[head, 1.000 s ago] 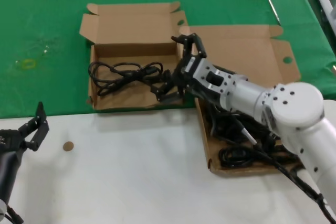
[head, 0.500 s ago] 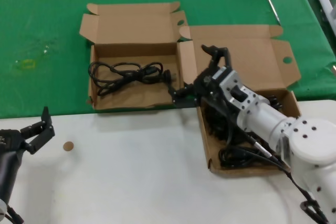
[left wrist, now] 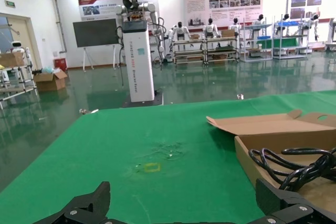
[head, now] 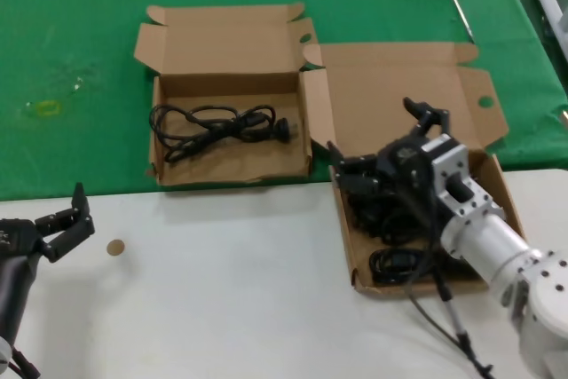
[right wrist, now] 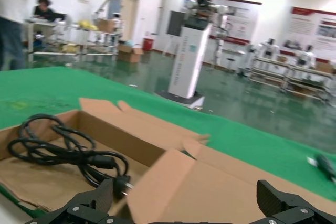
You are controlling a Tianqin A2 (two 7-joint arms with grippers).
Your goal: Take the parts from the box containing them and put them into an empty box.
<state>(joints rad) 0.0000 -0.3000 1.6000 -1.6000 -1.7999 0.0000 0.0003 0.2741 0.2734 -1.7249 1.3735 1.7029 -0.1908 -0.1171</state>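
Overhead, the right gripper (head: 383, 141) hangs empty, jaws spread, above the larger box (head: 401, 95) of cables (head: 390, 264); left gripper (head: 62, 219) waits open near the surface's (head: 222, 290) edge.

Right arm withdrawn from smaller box to larger box.

Right gripper (head: 390, 138), jaws spread and empty, has retreated toward 4 o'clock from above the deposited cable (head: 216, 127) to over the source box (head: 348, 235); left gripper (head: 60, 218) shifted slightly toward 5 o'clock.

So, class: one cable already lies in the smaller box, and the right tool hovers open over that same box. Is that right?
Not quite. In the head view one cable does lie in the smaller box, but the open right tool hovers over the larger box, the one holding the remaining cables.
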